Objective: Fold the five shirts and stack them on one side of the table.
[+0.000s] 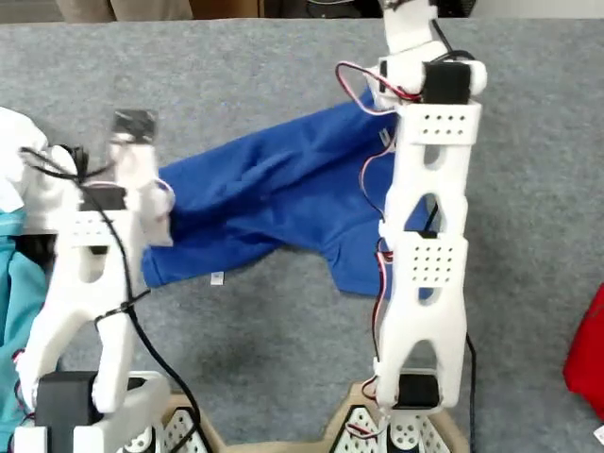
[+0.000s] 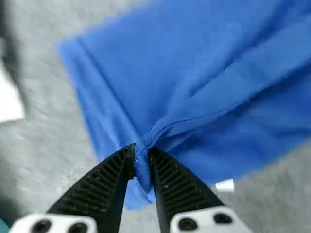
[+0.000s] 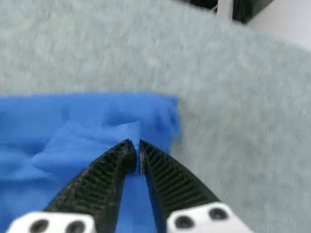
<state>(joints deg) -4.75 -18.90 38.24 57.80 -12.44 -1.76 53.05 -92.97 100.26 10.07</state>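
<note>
Here, left tool (image 2: pixel 141 151) and right tool (image 3: pixel 134 145) each pinch the blue shirt (image 1: pixel 274 189).

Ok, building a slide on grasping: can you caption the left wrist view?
Left gripper pinching a bunched hem of the blue shirt over the grey table.

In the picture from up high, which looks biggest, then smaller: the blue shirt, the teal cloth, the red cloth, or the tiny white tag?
1. blue shirt
2. teal cloth
3. red cloth
4. white tag
</note>
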